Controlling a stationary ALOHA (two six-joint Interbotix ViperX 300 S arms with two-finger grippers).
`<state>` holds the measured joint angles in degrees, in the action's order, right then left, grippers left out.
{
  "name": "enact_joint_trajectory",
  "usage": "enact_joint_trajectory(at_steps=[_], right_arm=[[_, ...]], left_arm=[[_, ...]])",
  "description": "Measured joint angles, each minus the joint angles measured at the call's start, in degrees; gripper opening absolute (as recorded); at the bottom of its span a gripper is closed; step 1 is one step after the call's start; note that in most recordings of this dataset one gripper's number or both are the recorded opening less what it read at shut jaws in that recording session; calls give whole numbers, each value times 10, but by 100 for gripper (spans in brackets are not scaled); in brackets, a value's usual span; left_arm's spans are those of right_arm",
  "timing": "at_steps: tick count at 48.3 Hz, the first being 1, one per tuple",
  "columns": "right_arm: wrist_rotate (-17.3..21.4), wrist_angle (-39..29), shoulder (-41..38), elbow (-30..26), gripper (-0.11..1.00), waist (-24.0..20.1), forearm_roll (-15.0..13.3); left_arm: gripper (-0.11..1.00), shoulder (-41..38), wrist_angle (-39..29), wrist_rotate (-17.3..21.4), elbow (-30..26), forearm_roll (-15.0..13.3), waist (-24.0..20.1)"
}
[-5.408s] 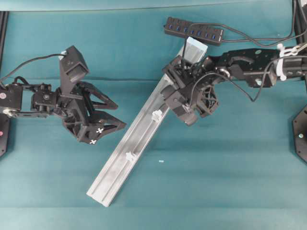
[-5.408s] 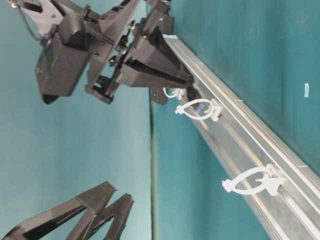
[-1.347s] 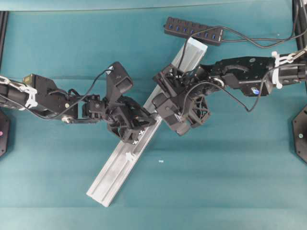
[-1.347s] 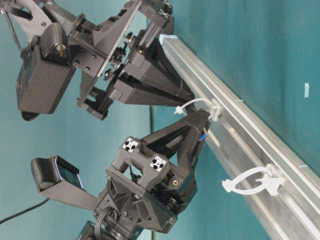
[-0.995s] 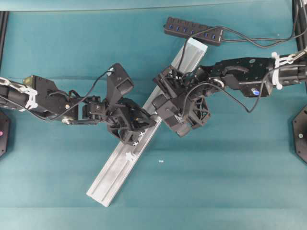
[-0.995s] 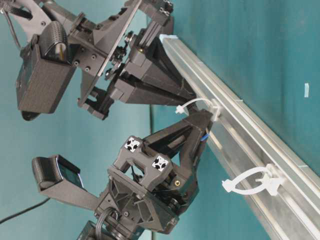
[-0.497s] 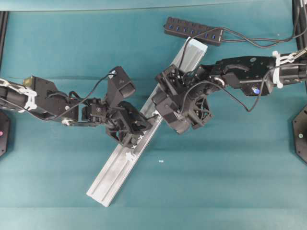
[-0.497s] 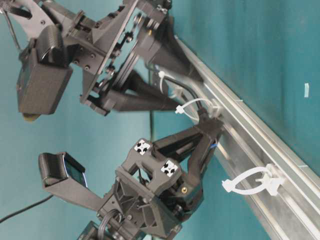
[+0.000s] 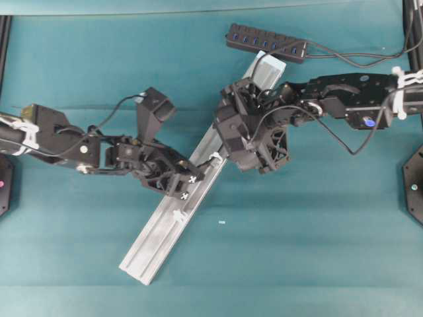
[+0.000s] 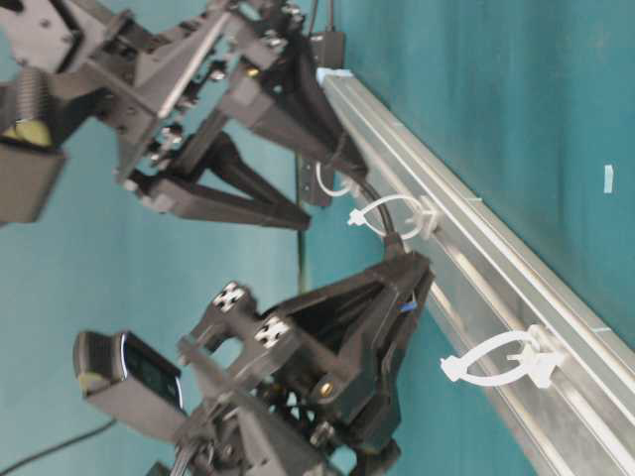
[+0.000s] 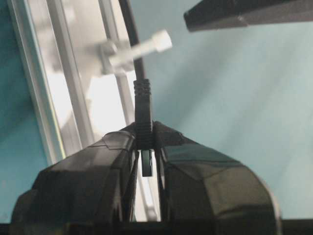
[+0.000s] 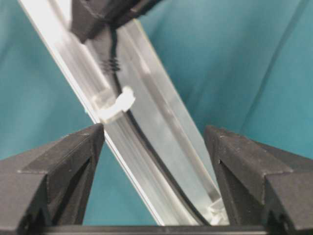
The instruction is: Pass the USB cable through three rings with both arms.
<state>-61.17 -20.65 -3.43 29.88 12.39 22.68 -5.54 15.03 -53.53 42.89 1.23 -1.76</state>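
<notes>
Silver aluminium rail (image 9: 165, 224) carries the whitish plastic rings: the thin black USB cable (image 10: 382, 216) runs through two (third (image 10: 501, 364) empty), its plug clamped in the left gripper (image 11: 145, 147), the right gripper (image 12: 154, 142) spread wide.

A teal cloth (image 9: 317, 251) covers the whole surface, lying mostly flat with long faint creases running across it. A small pale scrap (image 9: 222, 222) lies on the bare cloth. Black frame posts (image 9: 4, 39) stand at the far edges. The light is even and soft, with weak shadows.
</notes>
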Motion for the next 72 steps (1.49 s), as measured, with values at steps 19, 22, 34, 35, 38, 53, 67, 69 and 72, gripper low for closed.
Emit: enact_joint_trajectory(at_steps=[19, 22, 34, 35, 38, 53, 67, 69, 72], right_arm=[[4, 25, -4, -1, 85, -51, 0], [4, 35, -8, -1, 85, -54, 0], [4, 48, -25, -4, 84, -63, -1], [4, 48, -26, -5, 84, -64, 0], [4, 49, -32, -7, 84, -66, 0], [4, 51, -37, -9, 63, -69, 0], [4, 50, -37, -9, 10, -70, -1], [4, 49, -37, -9, 8, -70, -1], [4, 50, -37, -10, 8, -70, -1]], left_arm=[[10, 38, -1, -4, 4, -1, 11], [10, 42, -1, -4, 4, 0, 12], [10, 55, -2, -5, 6, -1, 31], [10, 56, -2, -5, 6, 0, 33], [10, 57, -2, -4, 6, -1, 37], [10, 63, -19, -4, 11, 0, 40], [10, 67, -26, -4, 11, 0, 40], [10, 67, -27, -4, 11, 0, 40], [10, 67, -27, -4, 12, 0, 40]])
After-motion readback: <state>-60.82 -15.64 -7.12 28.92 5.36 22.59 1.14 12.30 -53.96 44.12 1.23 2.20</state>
